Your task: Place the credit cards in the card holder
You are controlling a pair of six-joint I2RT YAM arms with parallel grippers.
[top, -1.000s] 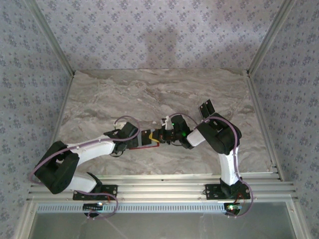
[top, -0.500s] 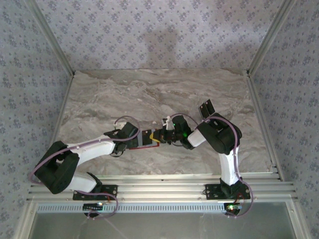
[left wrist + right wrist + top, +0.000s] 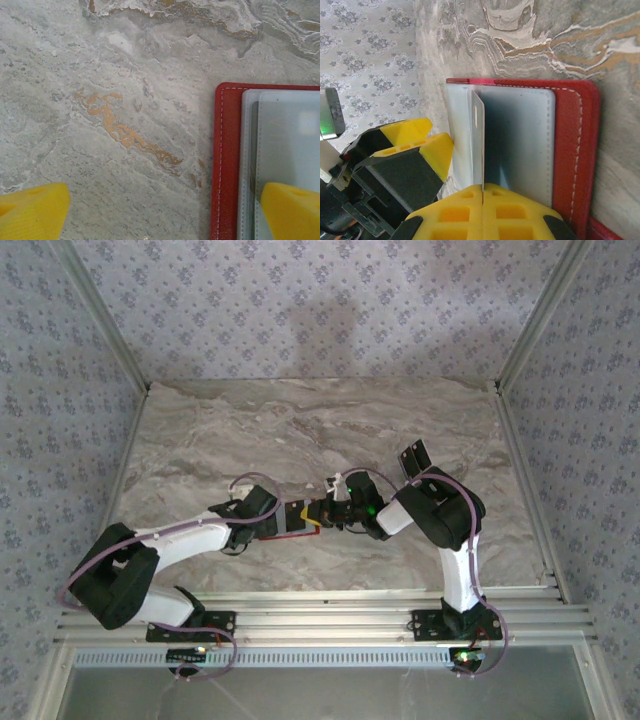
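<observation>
The red card holder [image 3: 575,150] lies open on the marble table, its grey inside [image 3: 520,140] facing up. My right gripper [image 3: 483,189] is shut on a thin grey credit card [image 3: 477,130], which stands on edge over the grey inside. My left gripper [image 3: 160,212] is open wide, with its right finger [image 3: 292,210] over the holder's grey pocket [image 3: 285,135] and its left finger [image 3: 30,212] over bare table. In the top view the two grippers [image 3: 290,517] [image 3: 325,510] meet over the holder [image 3: 302,533]. More dark credit cards [image 3: 412,458] lie behind the right arm.
The left gripper's yellow fingers [image 3: 427,145] sit close beside the held card in the right wrist view. Patterned walls and metal posts [image 3: 525,340] enclose the table. The right arm's elbow [image 3: 445,510] bulks to the right of the holder.
</observation>
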